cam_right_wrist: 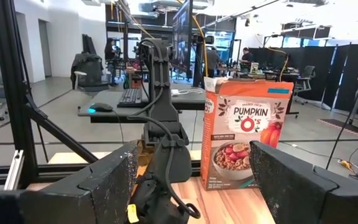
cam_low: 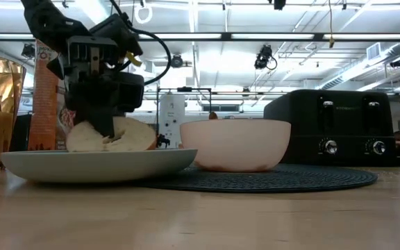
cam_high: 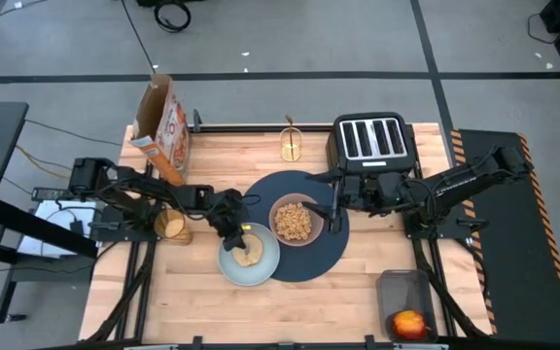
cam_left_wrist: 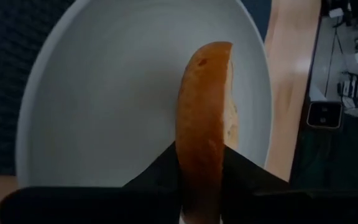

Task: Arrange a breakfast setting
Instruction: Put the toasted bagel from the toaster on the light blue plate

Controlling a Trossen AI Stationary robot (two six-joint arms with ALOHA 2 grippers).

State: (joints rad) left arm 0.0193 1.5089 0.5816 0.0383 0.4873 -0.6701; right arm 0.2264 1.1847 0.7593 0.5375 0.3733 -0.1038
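Wooden desk point(cam_high: 358, 292) carries a big dark-blue round placemat point(cam_high: 329, 255) and a black toaster point(cam_high: 372, 141); orange cereal box point(cam_right_wrist: 245, 142) reads "PUMPKIN". Pale-blue plate point(cam_high: 261, 272), overlapping the mat's edge, holds round toasted bread point(cam_left_wrist: 205, 118), on edge, clamped in the left pincer point(cam_high: 238, 233). Tan bowl point(cam_high: 296, 220) on the mat holds cereal. Right pincer point(cam_high: 334, 208) hangs wide beside the bowl. Red apple point(cam_high: 408, 324) sits in a dark tray at the desk's corner.
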